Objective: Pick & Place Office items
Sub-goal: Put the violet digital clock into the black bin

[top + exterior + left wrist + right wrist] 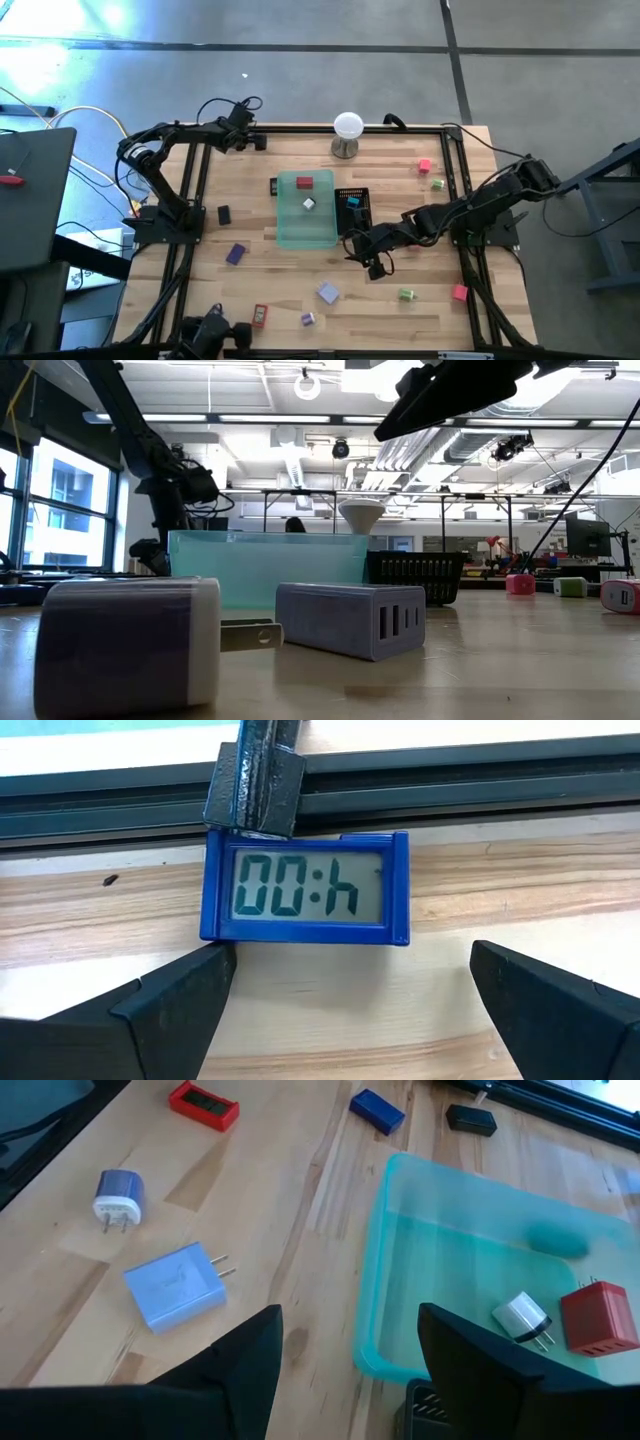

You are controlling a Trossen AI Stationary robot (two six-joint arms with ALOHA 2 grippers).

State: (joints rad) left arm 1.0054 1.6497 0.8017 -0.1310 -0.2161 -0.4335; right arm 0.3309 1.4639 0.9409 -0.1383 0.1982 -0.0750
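Note:
My left gripper point(350, 960) is open at the table's far edge point(248, 140). Its fingers stand on either side of a small blue digital clock point(305, 888), which lies flat on the wood with its far side against the black frame rail. My right gripper point(350, 1370) is open and empty, hovering over the near rim of the translucent green tray point(306, 210). A white plug point(525, 1318) and a red charger point(598, 1318) lie in the tray. On the table lie a lilac charger block point(175, 1285), a small purple plug point(118, 1195) and a red piece point(205, 1105). My left gripper has one fingertip point(215, 965) right at the clock's corner point(212, 935). I cannot tell whether it touches. The other finger stands well clear of the clock.
A black mesh tray point(352, 205) sits against the green tray's right side. A white ball on a metal stand point(347, 133) is at the far edge. Pink point(425, 166) and green point(438, 185) bits lie far right, green point(406, 294) and pink point(459, 292) near right, blue point(235, 253) and black point(224, 214) left.

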